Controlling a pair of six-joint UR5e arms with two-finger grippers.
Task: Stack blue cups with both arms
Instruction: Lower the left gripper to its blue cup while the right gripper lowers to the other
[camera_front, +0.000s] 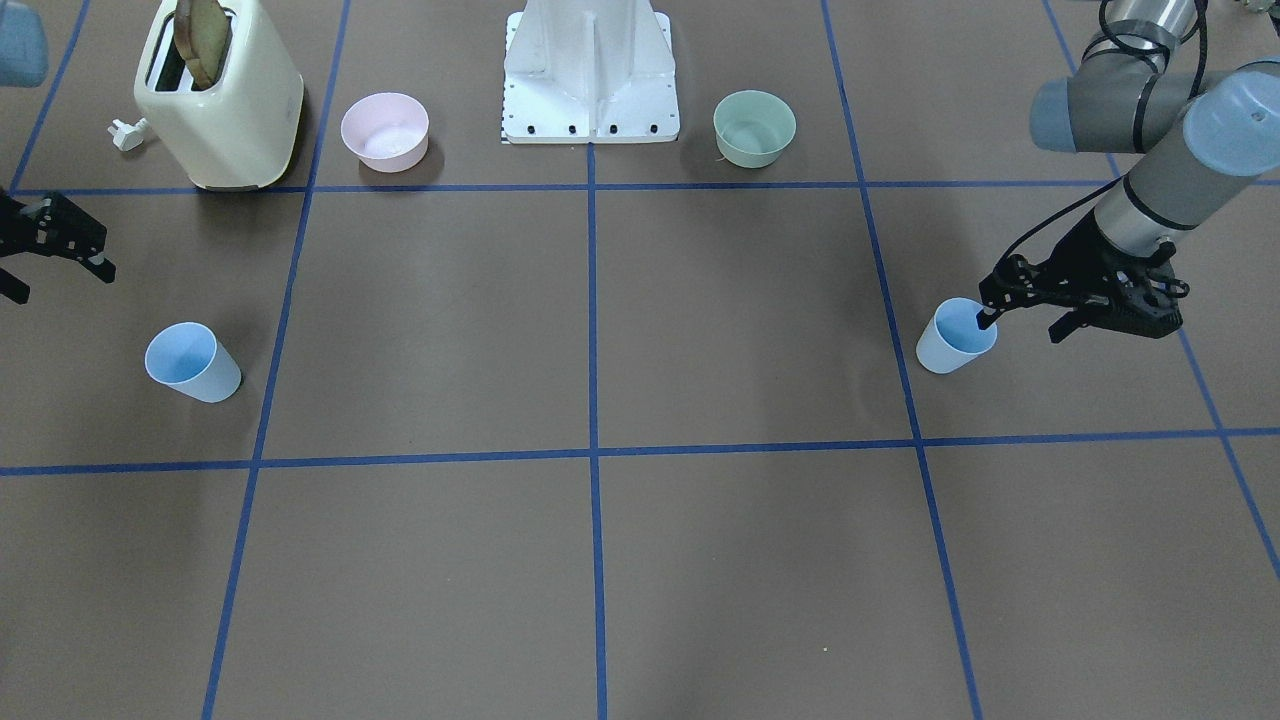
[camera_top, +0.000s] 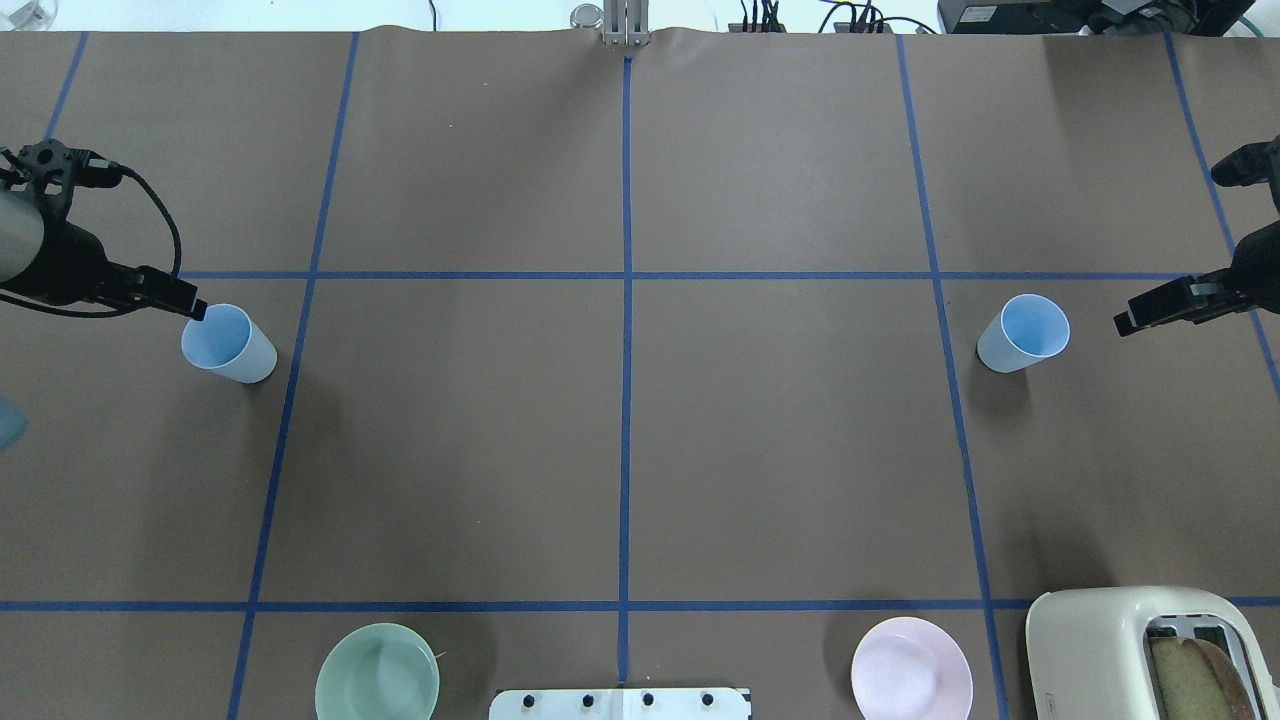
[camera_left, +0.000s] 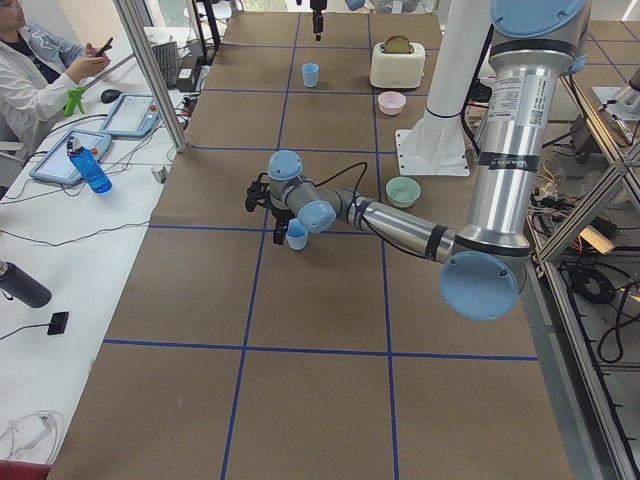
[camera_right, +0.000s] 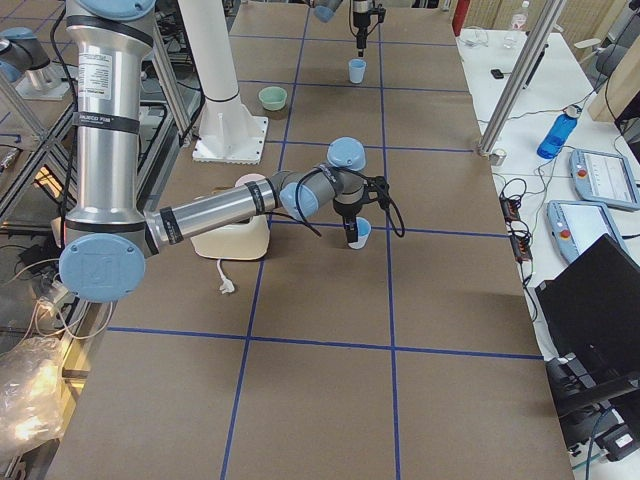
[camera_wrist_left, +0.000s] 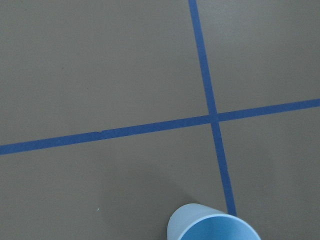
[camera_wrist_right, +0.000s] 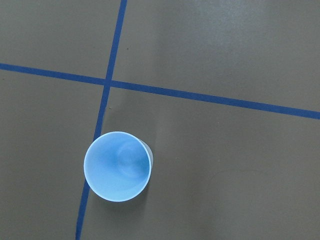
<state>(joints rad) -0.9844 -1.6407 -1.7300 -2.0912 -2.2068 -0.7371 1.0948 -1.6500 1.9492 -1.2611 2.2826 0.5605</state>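
From the front, the left end effector (camera_front: 1022, 326) is spread wide. One fingertip (camera_front: 986, 320) is over the mouth of the left-side cup (camera_front: 950, 348) and the other is outside its wall. Whether either touches the cup cannot be told. The overhead view shows only the finger at that rim. The left wrist view catches just an arc of the cup's lip beside a tape crossing.

The right end effector (camera_front: 60, 282) is also spread and holds nothing. It is apart from the right-side cup (camera_front: 192, 362), on the side away from the white pedestal (camera_front: 590, 80). The right wrist view looks straight down into this cup, which is round, brighter blue inside and stands beside a tape line.

Both cups are smooth, tapered and handleless. They stand upright, well out from the pedestal on opposite sides.

The surface (camera_front: 750, 320) is matte brown with a grid of blue tape. A pink bowl (camera_front: 385, 130) and a mint bowl (camera_front: 754, 128) flank the pedestal. A glossy cream toaster (camera_front: 225, 110) holding a slice of bread stands beyond the pink bowl.

Side views show printed labels on the arm tubes, too small to read.
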